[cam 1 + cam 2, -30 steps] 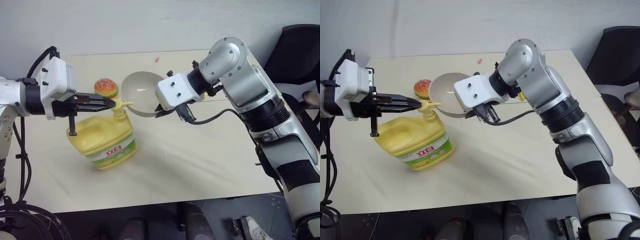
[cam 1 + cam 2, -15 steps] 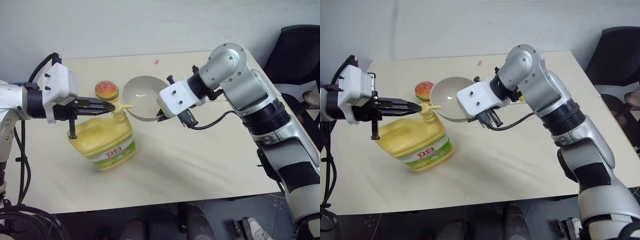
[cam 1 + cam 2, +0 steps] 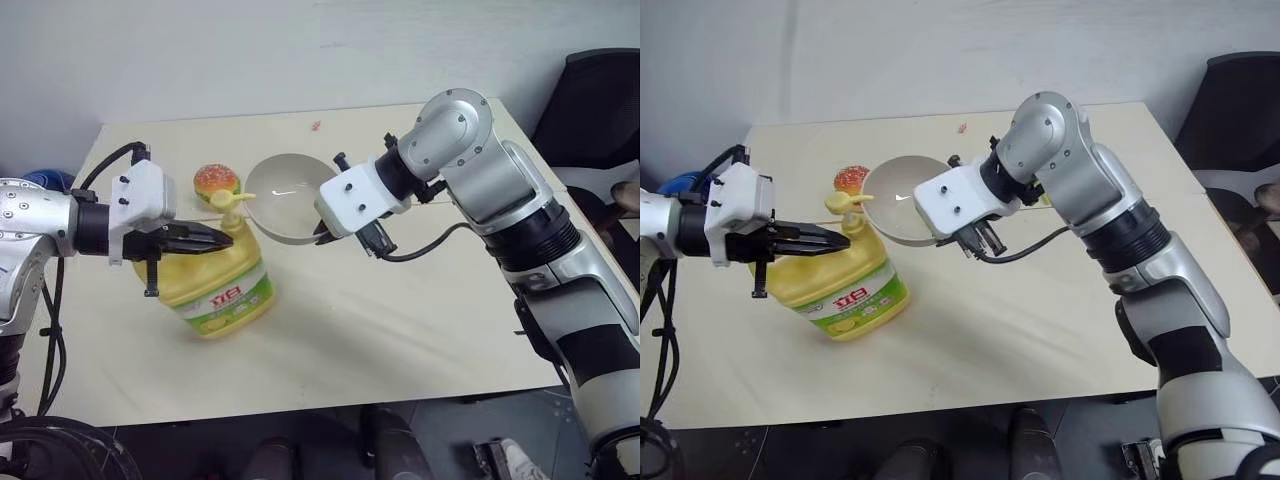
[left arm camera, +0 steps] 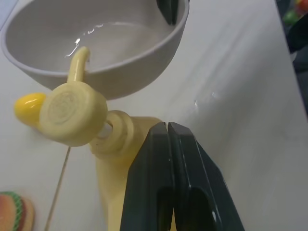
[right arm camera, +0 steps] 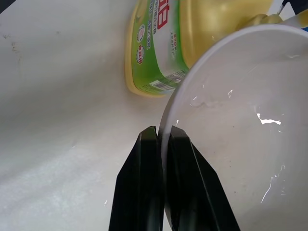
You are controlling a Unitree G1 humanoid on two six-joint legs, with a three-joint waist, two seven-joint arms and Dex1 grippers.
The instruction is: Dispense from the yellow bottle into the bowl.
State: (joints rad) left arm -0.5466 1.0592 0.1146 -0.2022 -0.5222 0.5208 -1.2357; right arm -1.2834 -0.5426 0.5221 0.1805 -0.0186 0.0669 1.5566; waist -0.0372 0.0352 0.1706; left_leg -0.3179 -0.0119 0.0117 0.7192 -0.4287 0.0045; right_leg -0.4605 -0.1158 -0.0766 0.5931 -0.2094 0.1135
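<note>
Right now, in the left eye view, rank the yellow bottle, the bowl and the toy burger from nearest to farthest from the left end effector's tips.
1. The yellow bottle: directly under the left end effector.
2. The toy burger: just behind the pump.
3. The bowl: to the right, its rim pinched by the right end effector.

Burger and bowl rim are nearly tied.

Soft, even overhead light fills the head views, with faint shadows under the yellow bottle (image 3: 212,282). Small glints speckle the bowl (image 5: 240,125). The left wrist view's close foreground is blurred, its right edge dark.
</note>
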